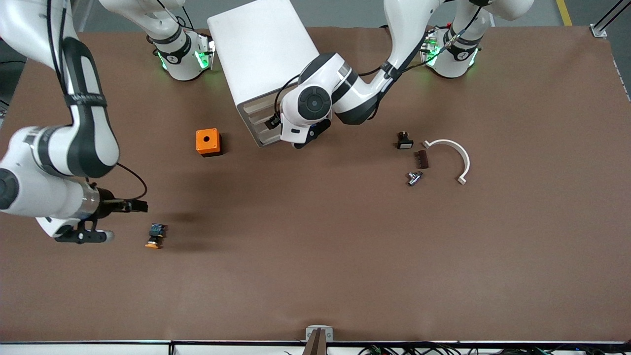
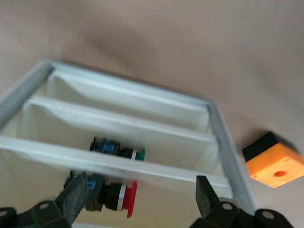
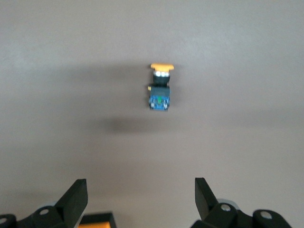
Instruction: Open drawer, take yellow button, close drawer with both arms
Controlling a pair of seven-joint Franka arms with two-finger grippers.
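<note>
We see the right gripper (image 3: 137,199) hanging with its fingers spread wide and nothing between them, well above the table toward the right arm's end. The button (image 1: 156,235) lies on the bare brown table (image 1: 315,276) just beside that gripper, apart from its fingertips, resting on its side (orange cap pointing toward the front camera). The left gripper (image 2: 140,197) is released too, its fingers parted in front of the white cabinet (image 1: 263,54), at its drawers (image 2: 128,142). Inside them, near those fingers, sit a red-capped switch (image 2: 114,195) and a green-capped one (image 2: 116,148). An orange cube (image 1: 207,142) stands beside the cabinet.
</note>
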